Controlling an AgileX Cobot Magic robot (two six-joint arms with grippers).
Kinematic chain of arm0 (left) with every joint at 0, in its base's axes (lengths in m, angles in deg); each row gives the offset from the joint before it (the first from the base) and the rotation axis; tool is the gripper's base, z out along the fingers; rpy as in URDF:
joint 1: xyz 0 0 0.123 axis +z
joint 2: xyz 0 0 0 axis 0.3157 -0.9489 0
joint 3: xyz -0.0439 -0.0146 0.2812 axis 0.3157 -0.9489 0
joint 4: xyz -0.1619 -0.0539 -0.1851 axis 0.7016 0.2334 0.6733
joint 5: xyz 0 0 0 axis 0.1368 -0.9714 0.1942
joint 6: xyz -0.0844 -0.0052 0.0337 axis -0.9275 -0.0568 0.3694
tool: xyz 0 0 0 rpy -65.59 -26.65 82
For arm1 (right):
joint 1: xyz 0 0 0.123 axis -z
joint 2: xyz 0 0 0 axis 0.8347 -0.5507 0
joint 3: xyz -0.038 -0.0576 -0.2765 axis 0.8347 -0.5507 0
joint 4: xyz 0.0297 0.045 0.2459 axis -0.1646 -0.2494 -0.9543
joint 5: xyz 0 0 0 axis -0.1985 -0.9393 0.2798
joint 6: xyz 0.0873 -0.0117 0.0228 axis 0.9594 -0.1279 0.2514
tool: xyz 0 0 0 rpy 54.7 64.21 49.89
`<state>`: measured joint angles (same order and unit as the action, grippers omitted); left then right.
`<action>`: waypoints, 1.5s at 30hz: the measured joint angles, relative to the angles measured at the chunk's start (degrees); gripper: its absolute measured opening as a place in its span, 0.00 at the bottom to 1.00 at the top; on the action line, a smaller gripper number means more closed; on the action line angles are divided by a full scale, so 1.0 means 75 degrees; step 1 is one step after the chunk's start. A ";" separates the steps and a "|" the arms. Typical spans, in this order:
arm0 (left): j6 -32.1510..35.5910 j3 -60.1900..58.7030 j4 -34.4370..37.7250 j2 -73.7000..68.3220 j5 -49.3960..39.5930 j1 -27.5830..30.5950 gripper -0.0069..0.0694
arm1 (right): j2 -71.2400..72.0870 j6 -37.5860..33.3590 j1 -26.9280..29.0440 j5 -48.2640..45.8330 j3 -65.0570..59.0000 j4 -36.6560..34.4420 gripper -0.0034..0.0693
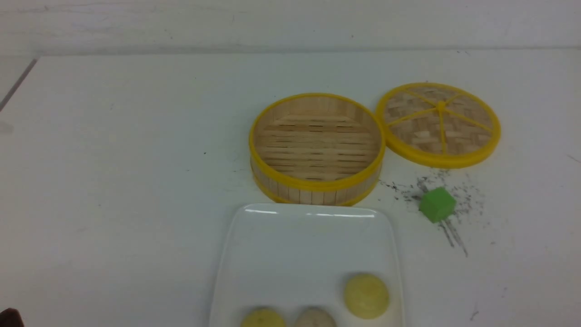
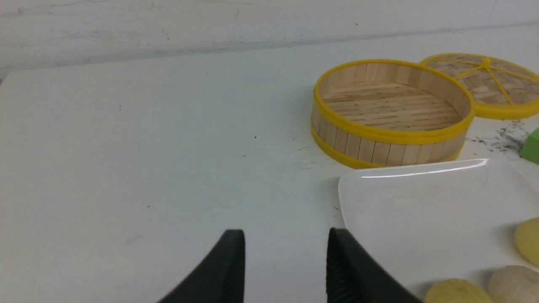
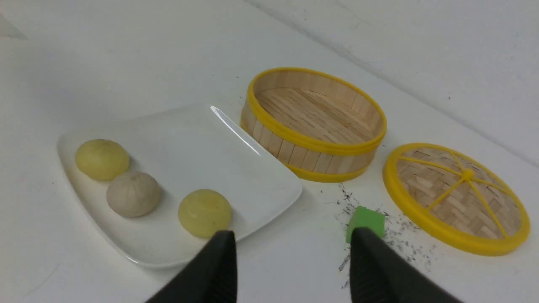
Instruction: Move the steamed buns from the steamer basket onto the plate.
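White scuffed tabletop (image 1: 113, 181) against pale wall (image 1: 290, 22); dark smears around green cube (image 1: 436, 204). Near edge of glossy white rectangular plate (image 1: 295, 254) cut off in front view, with two of three domed steamed buns (image 3: 132, 193) lined along it. Slatted bamboo steamer basket (image 1: 316, 188) just behind plate, woven lid (image 1: 439, 122) beside. Left gripper (image 2: 285, 235) and right gripper (image 3: 293, 235) parted, holding nothing.

This looks like a lab or test room. The big white table (image 1: 113, 181) has black scratch marks (image 1: 454, 237), and the wall (image 1: 272, 22) behind is plain white.
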<state>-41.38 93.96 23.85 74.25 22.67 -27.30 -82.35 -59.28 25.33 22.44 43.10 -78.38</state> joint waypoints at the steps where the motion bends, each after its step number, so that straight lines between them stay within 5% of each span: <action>1: -0.0011 0.0000 0.0022 0.0000 -0.0042 0.0000 0.45 | 0.0000 0.0000 0.0000 -0.0016 0.0000 0.0007 0.53; 18: -0.0049 -0.0007 0.0146 0.0000 -0.0437 0.0000 0.40 | 0.0000 0.0000 0.0000 0.0033 0.0000 -0.0214 0.19; 41: -0.0049 -0.0007 0.0146 0.0000 -0.0443 0.0000 0.41 | 0.0000 0.0000 0.0000 0.0580 -0.0006 -0.0253 0.22; 45: -0.0049 -0.0007 0.0146 0.0000 -0.0443 0.0000 0.41 | 0.0000 0.0064 0.0000 0.1417 -0.0369 0.0139 0.23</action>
<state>-41.76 93.91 24.94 74.25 19.35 -27.30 -82.35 -58.81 25.33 33.07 40.33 -77.34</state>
